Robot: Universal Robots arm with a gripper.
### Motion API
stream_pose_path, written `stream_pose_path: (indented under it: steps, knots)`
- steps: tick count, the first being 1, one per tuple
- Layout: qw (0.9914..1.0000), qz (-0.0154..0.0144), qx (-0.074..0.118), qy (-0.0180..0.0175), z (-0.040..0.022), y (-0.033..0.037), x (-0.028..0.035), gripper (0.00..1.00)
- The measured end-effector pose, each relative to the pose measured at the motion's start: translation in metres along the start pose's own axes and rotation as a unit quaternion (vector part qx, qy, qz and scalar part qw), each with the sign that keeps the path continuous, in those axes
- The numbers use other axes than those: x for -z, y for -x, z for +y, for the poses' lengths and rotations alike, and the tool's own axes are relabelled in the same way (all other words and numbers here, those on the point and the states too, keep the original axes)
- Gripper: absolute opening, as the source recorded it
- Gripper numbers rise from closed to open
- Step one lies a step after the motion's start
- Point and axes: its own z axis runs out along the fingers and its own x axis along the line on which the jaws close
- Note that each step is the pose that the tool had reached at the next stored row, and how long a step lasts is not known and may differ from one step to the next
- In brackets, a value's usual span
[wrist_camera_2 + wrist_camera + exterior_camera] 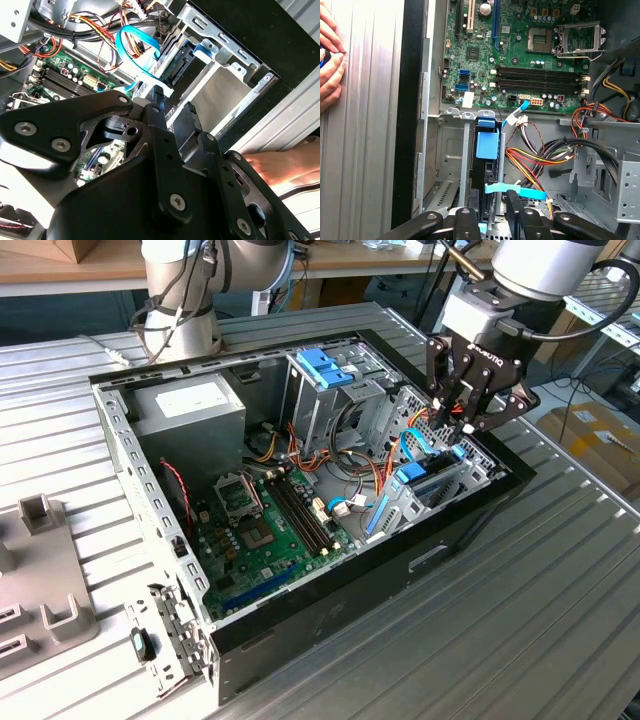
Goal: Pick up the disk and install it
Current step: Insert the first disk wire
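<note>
Blue plastic frames the disk [487,145], standing on edge inside the drive cage [449,150]. My hand [493,200] hovers just above the cage, fingers [516,207] closed on the top of the disk. I judge seating is under way; the next move calls for a straight, gentle push into the cage.

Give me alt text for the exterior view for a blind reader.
A black end effector hangs above the disk in its bright blue plastic carrier, on edge in the drive bay of an open black computer case. The case lies on a ribbed metal table, green motherboard exposed.
</note>
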Motion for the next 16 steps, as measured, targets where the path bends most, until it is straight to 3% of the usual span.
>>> stream_pose_path:
  steps: [10, 16]
  knots:
    - [1.0, 0.0, 0.0, 0.0, -0.0002, 0.0, 0.0001, 0.36]
    - [1.0, 0.0, 0.0, 0.0, -0.0065, -0.0005, -0.0023, 0.36]
